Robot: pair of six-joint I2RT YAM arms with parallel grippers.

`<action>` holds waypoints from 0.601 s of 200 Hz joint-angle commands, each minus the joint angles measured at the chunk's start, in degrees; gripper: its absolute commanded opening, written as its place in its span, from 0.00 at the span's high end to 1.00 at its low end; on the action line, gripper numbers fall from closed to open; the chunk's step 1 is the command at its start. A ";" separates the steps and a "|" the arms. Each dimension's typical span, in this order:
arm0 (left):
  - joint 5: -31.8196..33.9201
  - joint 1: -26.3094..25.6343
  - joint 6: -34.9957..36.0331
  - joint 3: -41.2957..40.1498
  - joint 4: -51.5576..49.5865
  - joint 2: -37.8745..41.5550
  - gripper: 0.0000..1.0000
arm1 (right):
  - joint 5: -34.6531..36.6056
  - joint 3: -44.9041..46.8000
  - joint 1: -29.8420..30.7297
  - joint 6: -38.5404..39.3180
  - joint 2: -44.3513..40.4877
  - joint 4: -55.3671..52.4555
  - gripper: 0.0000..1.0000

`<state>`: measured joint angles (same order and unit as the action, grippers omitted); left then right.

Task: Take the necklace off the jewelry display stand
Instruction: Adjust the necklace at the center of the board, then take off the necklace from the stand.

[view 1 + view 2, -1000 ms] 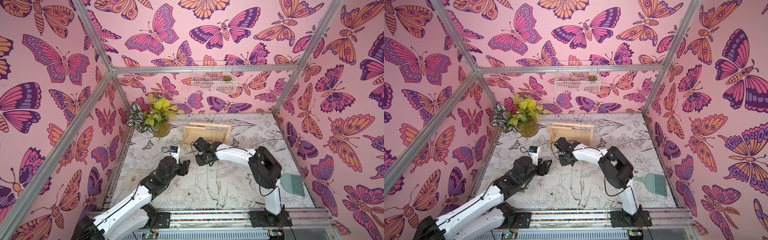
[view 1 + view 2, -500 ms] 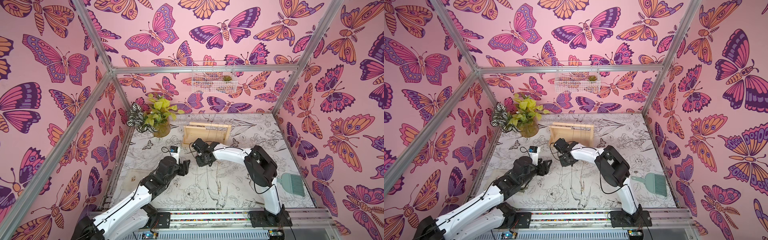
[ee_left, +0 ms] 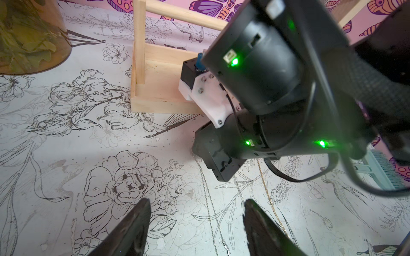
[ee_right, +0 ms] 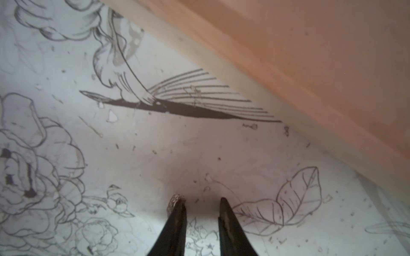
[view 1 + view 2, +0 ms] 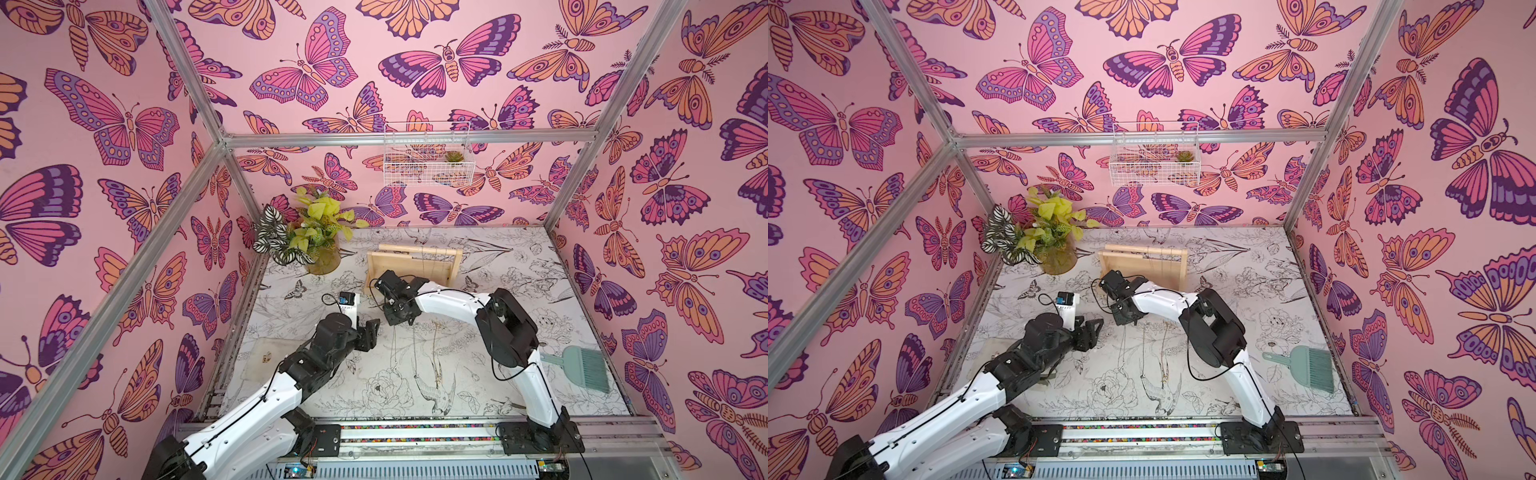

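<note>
The pale wooden jewelry display stand (image 5: 411, 270) (image 5: 1142, 270) (image 3: 159, 88) (image 4: 310, 55) stands at the back of the table. Thin chains (image 5: 432, 259) hang from its crossbar. Several necklaces lie stretched on the table in front of it: a silver chain (image 5: 393, 349) (image 3: 210, 208) and a gold chain (image 5: 434, 353) (image 3: 266, 188). My right gripper (image 5: 399, 322) (image 5: 1127, 318) (image 4: 202, 200) points down at the table by the stand's front left corner. Its jaws stand narrowly apart with nothing between them. A silvery bit sits on one fingertip (image 4: 177, 199). My left gripper (image 5: 372, 332) (image 3: 195, 206) hovers open to the left of the silver chain.
A leafy plant in an amber vase (image 5: 320, 257) stands at the back left. A white wire basket (image 5: 428, 162) hangs on the back wall. A teal brush lies at the right. A beige patch (image 5: 266, 357) marks the table's left side.
My right arm has shifted slightly to the left, gripper and elbow together. The left arm has not moved.
</note>
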<state>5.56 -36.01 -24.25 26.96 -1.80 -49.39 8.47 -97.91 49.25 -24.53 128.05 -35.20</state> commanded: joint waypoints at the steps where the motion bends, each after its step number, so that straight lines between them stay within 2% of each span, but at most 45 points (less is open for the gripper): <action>1: -0.35 0.38 0.52 -0.61 -0.69 0.69 0.31 | 2.63 -0.92 -0.04 0.70 1.37 -3.52 0.70; 23: -1.56 0.35 1.10 -0.51 -0.62 0.79 0.28 | 4.46 3.92 -0.04 -0.31 -3.94 -0.49 0.71; 59: -4.24 0.33 2.26 0.02 3.88 -1.44 0.18 | 6.26 14.73 -0.04 -0.04 -20.16 3.52 0.70; 91: -7.52 -0.20 4.19 0.61 20.50 -12.80 0.17 | 13.23 22.84 -0.61 0.12 -35.33 2.10 0.70; 112: -2.42 -3.11 8.93 0.37 39.11 -22.68 0.19 | 16.81 28.01 -3.28 -0.05 -45.79 1.62 0.70; 120: -0.16 -4.44 11.40 0.97 47.02 -29.05 0.21 | 17.76 30.58 -4.86 -0.14 -49.09 2.12 0.71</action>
<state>1.32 -37.43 -19.81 27.16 20.60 -68.07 19.59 -72.99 48.07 -24.34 86.32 -31.92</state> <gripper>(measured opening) 0.808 0.297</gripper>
